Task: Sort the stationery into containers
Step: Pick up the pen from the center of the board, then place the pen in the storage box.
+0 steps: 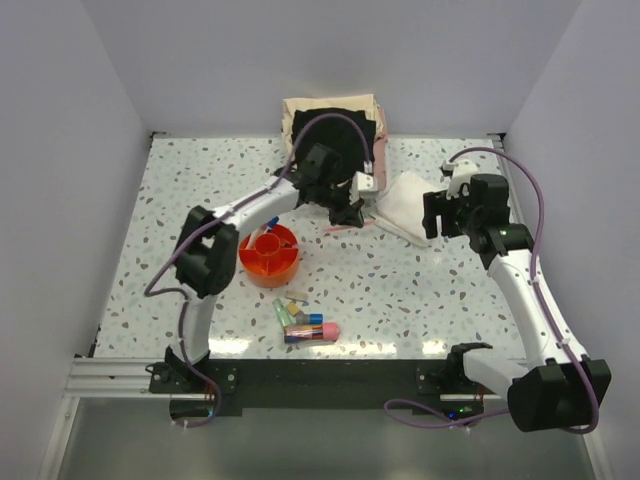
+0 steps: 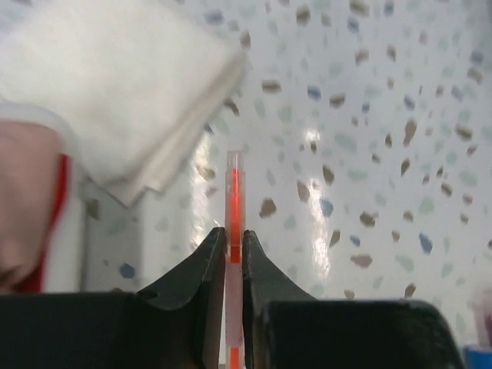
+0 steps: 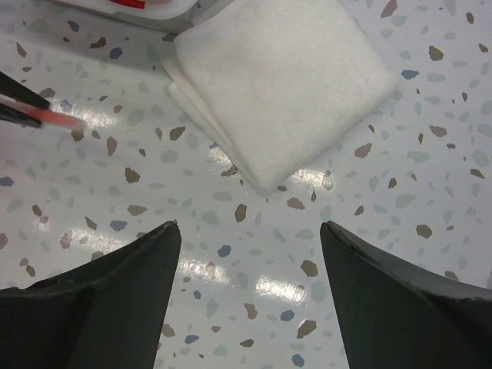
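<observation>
One thin orange pen (image 2: 235,188) sits clamped in the left end effector (image 2: 234,237), while the right end effector (image 3: 247,229) gapes open.

One tray (image 1: 268,274), one cloth (image 1: 405,203), one basket (image 1: 330,101)

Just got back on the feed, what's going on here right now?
The left gripper is shut on a thin orange-red pen, holding it next to the folded white cloth, some way from the orange tray. The right gripper is open and empty over the table at the cloth's edge. More loose stationery lies in a small pile near the tray, not yet sorted.
</observation>
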Robot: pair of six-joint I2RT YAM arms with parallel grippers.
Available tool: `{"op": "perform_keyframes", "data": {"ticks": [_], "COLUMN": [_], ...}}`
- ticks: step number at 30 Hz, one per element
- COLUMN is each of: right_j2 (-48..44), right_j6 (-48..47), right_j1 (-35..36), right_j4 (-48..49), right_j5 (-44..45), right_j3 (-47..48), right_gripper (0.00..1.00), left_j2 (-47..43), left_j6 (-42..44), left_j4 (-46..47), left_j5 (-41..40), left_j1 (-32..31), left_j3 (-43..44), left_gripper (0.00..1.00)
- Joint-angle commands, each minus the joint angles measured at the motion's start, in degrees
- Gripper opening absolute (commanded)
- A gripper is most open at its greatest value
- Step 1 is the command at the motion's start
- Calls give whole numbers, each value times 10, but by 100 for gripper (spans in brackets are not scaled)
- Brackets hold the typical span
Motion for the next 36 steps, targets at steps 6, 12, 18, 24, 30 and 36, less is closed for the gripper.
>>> {"op": "perform_keyframes", "data": {"ticks": [6, 12, 18, 24, 30, 36], "right_j2": [3, 22, 45, 54, 58, 55], "right_j6": [-40, -52, -59, -66, -70, -71], "right_j1": [-4, -22, -33, -37, -41, -43], "right_j4": [-34, -47, -72, -86, -83, -82], "right_j5": [27, 26, 18, 15, 15, 9], "right_j3": [33, 56, 97, 93, 89, 75], "right_gripper": [76, 75, 75, 74, 74, 74], "left_j2": [-247, -305, -318, -292, -278, -255], "left_j6": [-461, -472, -466, -428, -445, -459], "left_j4": [687, 731, 766, 745, 770, 786], "left_j5": [195, 223, 230, 242, 240, 237], "left_j1": [128, 165, 222, 246, 246, 246], "left_j3": [-250, -364, -452, -480, -497, -501], "left_gripper": [0, 0, 0, 0, 0, 0]}}
